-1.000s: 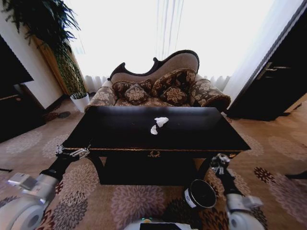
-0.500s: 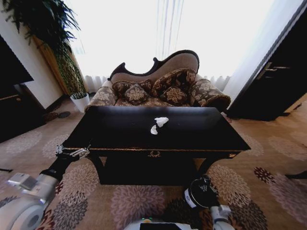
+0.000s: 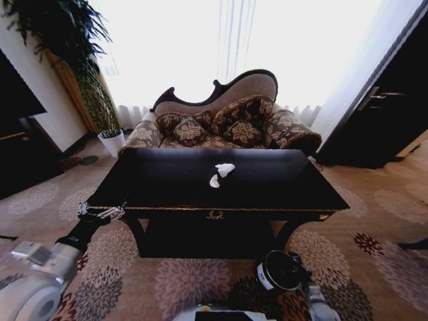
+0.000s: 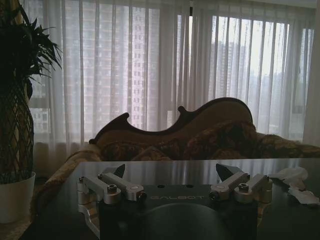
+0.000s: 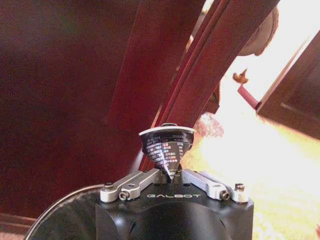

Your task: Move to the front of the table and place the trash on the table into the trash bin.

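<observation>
Two crumpled white paper scraps of trash (image 3: pixel 224 169) (image 3: pixel 214 181) lie near the middle of the glossy black table (image 3: pixel 160 190). In the left wrist view they show as pale scraps (image 4: pixel 294 174) on the table top (image 4: pixel 60 210). My left gripper (image 3: pixel 100 212) (image 4: pixel 172 175) hovers open at the table's front left corner, holding nothing. My right gripper (image 3: pixel 296 262) (image 5: pixel 170 175) hangs low in front of the table, right at the trash bin (image 3: pixel 277 271). It is shut on a small dark shiny printed piece of trash (image 5: pixel 167 149), with the bin's rim (image 5: pixel 60 210) just beneath.
A patterned sofa (image 3: pixel 221 124) stands behind the table, with a potted plant (image 3: pixel 100 100) to its left and a dark door (image 3: pixel 391 114) at the right. Patterned carpet (image 3: pixel 180 281) surrounds the table. The table's curved leg (image 5: pixel 200 85) rises close by in the right wrist view.
My right arm has dropped from beside the table's front right corner down to the bin, then shifted slightly right. The left arm and the paper scraps have not moved.
</observation>
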